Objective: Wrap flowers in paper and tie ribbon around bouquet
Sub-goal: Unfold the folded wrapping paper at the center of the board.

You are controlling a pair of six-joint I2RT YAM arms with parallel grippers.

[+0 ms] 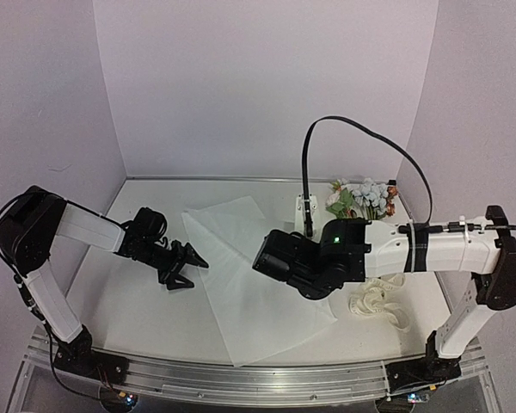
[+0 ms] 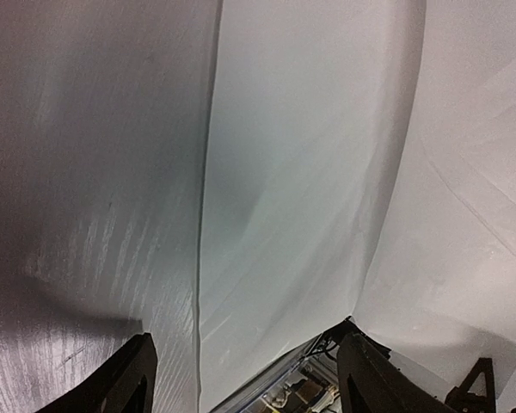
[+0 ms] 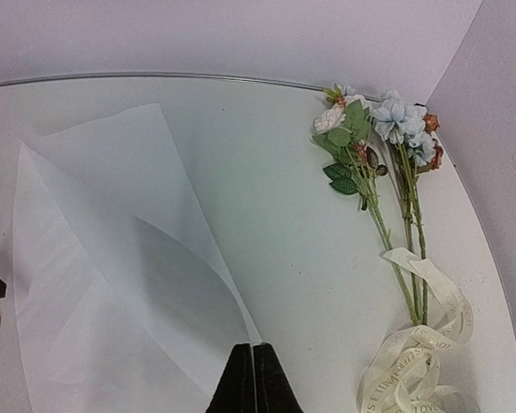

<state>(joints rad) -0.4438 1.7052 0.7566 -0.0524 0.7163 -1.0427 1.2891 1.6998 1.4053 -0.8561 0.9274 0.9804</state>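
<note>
White tabletop and pale walls fill the top view. One sheet of the paper (image 1: 249,284) lies flat in the middle. The left gripper (image 1: 187,265) hovers at the sheet's left edge with its two fingers spread and nothing between them. The right arm (image 1: 430,245) reaches across the paper's right side. One bunch of the flowers (image 1: 365,198) lies at the far right near the back wall. One ribbon (image 1: 378,301) sits in a loose heap nearer the front, just off the paper's right edge.

From the left wrist, two dark fingers (image 2: 129,383) stand well apart, released, above the pale sheet, where a long straight line runs up the view.

From the right wrist, the right gripper (image 3: 254,379) is clenched, its two fingers pressed together on the paper's edge, over the paper's near corner. The single bunch shows two clusters of blooms, blue-white and rust, on thin green stems. The ribbon's loops cross the stem ends.
</note>
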